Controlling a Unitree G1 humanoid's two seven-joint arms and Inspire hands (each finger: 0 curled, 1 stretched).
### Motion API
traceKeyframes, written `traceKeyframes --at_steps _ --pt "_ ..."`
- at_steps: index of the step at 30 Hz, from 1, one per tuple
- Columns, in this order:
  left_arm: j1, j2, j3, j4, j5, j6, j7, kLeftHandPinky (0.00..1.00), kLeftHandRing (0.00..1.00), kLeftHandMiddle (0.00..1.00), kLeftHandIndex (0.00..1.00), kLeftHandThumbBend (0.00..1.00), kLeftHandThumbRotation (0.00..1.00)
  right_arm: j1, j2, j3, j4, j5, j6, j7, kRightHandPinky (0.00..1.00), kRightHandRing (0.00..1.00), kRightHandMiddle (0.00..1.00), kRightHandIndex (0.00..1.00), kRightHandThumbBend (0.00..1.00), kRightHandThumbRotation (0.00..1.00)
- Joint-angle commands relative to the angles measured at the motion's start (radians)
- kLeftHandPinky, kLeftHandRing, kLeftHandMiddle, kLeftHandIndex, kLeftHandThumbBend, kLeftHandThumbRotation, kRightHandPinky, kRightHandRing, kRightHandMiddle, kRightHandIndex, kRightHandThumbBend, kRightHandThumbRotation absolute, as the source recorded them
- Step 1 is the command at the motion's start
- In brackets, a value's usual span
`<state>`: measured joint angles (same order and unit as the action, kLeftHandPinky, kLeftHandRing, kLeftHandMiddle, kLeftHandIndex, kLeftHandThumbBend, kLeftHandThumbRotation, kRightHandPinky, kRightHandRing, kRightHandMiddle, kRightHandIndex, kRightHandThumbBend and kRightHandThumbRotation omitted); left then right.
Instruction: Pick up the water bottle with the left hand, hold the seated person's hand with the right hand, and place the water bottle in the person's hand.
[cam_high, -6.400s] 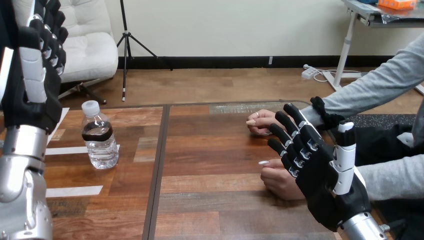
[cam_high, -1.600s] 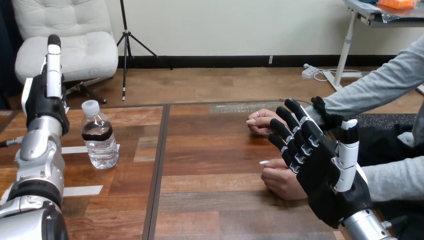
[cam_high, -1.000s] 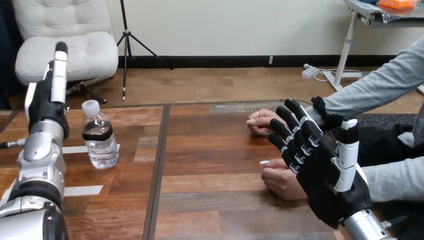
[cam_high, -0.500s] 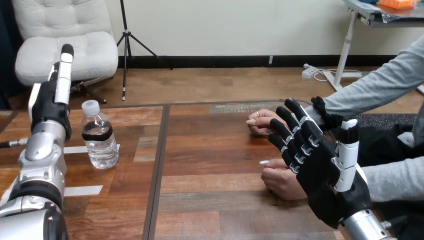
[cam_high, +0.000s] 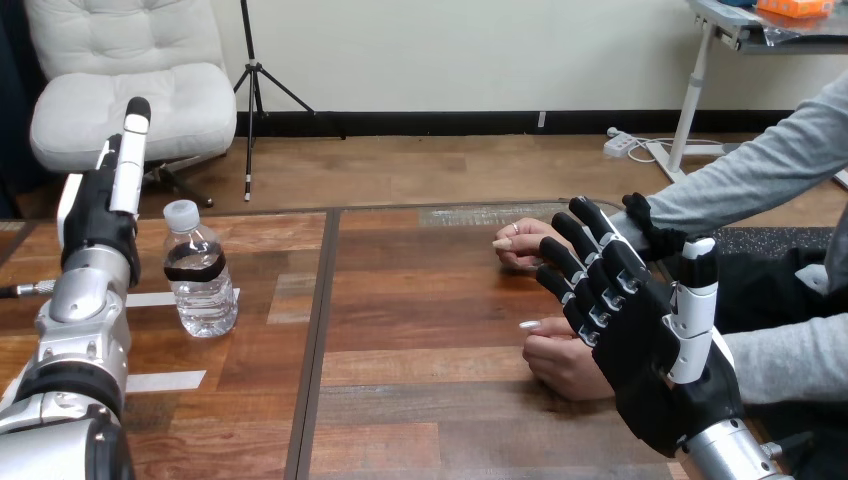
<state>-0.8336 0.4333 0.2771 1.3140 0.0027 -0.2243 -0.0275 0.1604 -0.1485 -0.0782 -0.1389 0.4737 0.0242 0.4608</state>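
Observation:
A clear water bottle (cam_high: 199, 270) with a white cap and dark label stands upright on the left part of the wooden table (cam_high: 430, 300). My left hand (cam_high: 100, 205) is raised just left of the bottle, edge-on, apart from it. My right hand (cam_high: 640, 335) is open at the right, fingers straight and spread, palm toward me. It stands over the person's nearer hand (cam_high: 560, 360), which rests curled on the table; whether they touch I cannot tell. The person's farther hand (cam_high: 525, 243) rests on the table behind my fingers.
White tape strips (cam_high: 150, 380) lie on the table near the bottle. A dark seam (cam_high: 318, 330) runs front to back between the table's two parts. The person's grey sleeves (cam_high: 760, 170) come in from the right.
My left hand has come well down and moved sideways, closer to the bottle. The right hand, the bottle and the person's hands have stayed where they were.

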Motion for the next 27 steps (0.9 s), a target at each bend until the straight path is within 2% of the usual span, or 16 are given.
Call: traceKeyframes --at_steps 1,27 --pt "-0.049 0.035 -0.017 0.0 0.018 0.006 0.012 1.0 1.0 1.0 1.0 0.66 1.0 -0.054 0.015 -0.006 -0.04 0.017 -0.016 0.001 1.0 1.0 1.0 1.0 0.97 1.0" --pt "-0.009 0.03 -0.032 0.009 0.024 0.015 0.026 1.0 1.0 1.0 1.0 0.8 1.0 -0.039 0.013 -0.009 -0.049 0.015 -0.019 0.003 1.0 1.0 1.0 1.0 0.96 1.0"
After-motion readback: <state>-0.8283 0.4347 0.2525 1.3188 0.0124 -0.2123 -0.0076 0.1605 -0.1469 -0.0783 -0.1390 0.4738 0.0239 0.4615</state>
